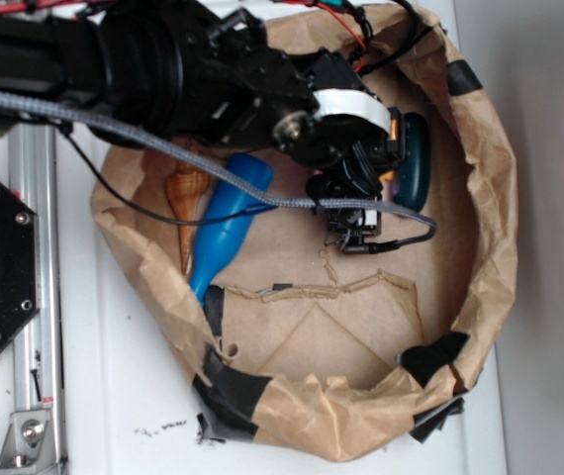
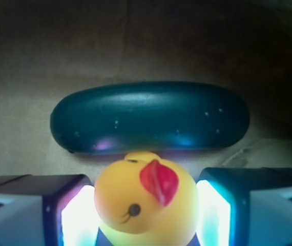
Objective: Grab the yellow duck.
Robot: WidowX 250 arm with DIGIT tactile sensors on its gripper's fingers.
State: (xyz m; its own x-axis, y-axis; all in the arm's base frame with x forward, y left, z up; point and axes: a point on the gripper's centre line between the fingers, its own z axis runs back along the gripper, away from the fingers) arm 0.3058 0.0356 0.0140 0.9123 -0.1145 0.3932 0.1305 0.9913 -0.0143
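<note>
In your wrist view the yellow duck (image 2: 146, 202) sits right between the two lit fingers (image 2: 77, 218) of the gripper (image 2: 146, 215), its red beak turned up toward the camera and one eye showing. Both finger pads press against the duck's sides, so the pincer is clamped on the duck. Just behind the duck lies a dark teal oval dish (image 2: 151, 117), resting on brown paper (image 2: 23, 143).

From the outside camera you see the black arm (image 1: 163, 59) reaching in from the upper left over a crumpled paper bag (image 1: 490, 198) rolled down into a bowl shape and patched with black tape (image 1: 233, 391). The gripper (image 1: 356, 213) is inside the bag, next to the teal dish (image 1: 416, 158); the duck itself is hidden there by the arm. To the left, a blue bottle (image 1: 225, 228) lies on its side beside a tan spiral seashell (image 1: 186, 193).
</note>
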